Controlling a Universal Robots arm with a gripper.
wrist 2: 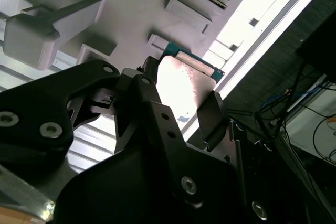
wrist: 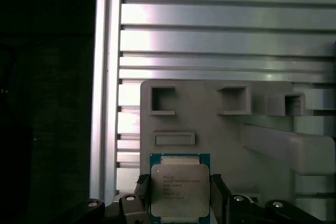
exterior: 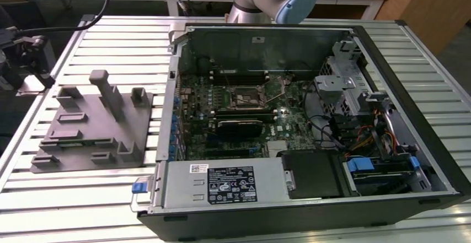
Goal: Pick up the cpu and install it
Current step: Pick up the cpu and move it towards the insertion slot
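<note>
**benchlurker:** Silvery side up, the cpu point(wrist: 180, 190) sat pinched in the end effector point(wrist: 180, 195) when I looked over. One finger point(wrist: 218, 198) on each of two opposite edges, both touching, so it was clamped narrow on the chip.

**slotrat:** Where was that, though? Over the computer case point(exterior: 265, 39)?

**benchlurker:** Nah, well apart from it. It was at the end of the grey fixture point(exterior: 81, 138), on the exterior view's left of the slatted metal worktop point(exterior: 110, 39). The open case lay on the exterior view's right, with the metal-framed motherboard socket point(exterior: 249, 95) in the middle of it.

**slotrat:** Lifted, or resting on the fixture?

**benchlurker:** Lifted. In both wrist views the fixture's pockets point(wrist: 163, 100) were right behind the chip, and the lid threw a bright glare in the second wrist view.
</note>
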